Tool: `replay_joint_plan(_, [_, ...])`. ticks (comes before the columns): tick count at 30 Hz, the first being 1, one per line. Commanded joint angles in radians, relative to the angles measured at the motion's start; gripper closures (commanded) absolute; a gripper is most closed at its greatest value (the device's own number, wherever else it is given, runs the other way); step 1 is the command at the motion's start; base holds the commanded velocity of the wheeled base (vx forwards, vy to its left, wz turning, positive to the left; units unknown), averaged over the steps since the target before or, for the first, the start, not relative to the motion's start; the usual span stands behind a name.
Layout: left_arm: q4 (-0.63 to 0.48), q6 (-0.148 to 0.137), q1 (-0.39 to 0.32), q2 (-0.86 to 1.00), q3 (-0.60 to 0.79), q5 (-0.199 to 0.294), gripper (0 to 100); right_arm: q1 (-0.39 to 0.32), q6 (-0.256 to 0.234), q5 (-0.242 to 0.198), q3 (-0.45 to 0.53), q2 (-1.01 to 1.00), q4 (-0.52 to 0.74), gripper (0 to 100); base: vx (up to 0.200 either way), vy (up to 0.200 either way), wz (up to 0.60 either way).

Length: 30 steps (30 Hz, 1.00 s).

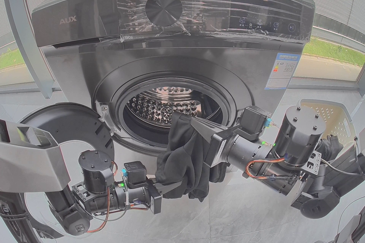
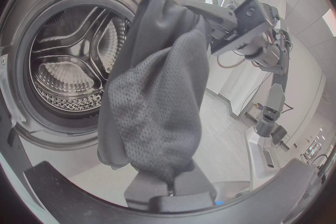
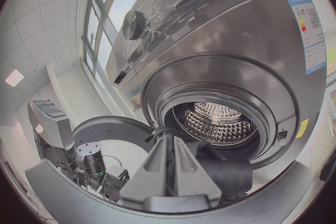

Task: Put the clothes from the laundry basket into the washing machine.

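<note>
My left tool (image 1: 175, 186) is clamped on the lower fold of the black garment (image 1: 186, 164), I think to keep it off the floor (image 1: 235, 213). My right tool (image 1: 187, 117) is closed on its top edge, just before the mouth of the washing machine (image 1: 213, 65), ready for the drum (image 1: 163, 107). The cloth hides my left fingertips. The laundry basket (image 1: 336, 118) is half covered by my right arm.

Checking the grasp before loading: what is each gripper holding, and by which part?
Both are shut on the black garment. The right gripper pinches its top end, and the left gripper pinches its lower part.
</note>
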<state>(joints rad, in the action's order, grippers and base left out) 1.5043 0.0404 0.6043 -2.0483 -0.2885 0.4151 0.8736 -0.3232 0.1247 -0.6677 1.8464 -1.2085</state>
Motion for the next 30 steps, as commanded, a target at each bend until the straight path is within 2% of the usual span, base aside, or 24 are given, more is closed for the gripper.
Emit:
replay_joint_plan(1, [0.011,-0.004,0.028,0.054,0.057,-0.006,100,-0.007,0.004,-0.002,0.014,0.034,-0.034,100,0.000,0.000,0.00])
replay_joint_plan(4, [0.013,0.006,0.023,0.125,0.097,-0.002,100,-0.008,0.004,-0.008,0.022,0.050,-0.046,100,0.000,0.000,0.00])
replay_joint_plan(7, [0.011,0.003,0.017,0.175,0.092,-0.001,100,-0.013,0.006,-0.008,0.023,0.068,-0.048,100,0.000,0.000,0.00])
replay_joint_plan(12, [0.011,0.016,0.019,0.278,0.083,0.002,100,-0.015,0.007,-0.010,0.031,0.094,-0.078,100,0.000,0.000,0.00])
replay_joint_plan(24, [0.011,0.015,0.012,0.280,0.068,-0.006,100,-0.030,0.029,-0.011,0.043,0.106,-0.123,100,0.000,0.000,0.00])
replay_joint_plan(25, [0.011,0.015,0.012,0.278,0.065,-0.006,100,-0.031,0.030,-0.013,0.048,0.106,-0.128,0,0.000,0.000,0.00])
replay_joint_plan(30, [0.011,0.016,-0.017,0.275,0.031,-0.009,100,-0.047,0.036,-0.013,0.083,0.106,-0.117,0,0.000,0.000,0.00])
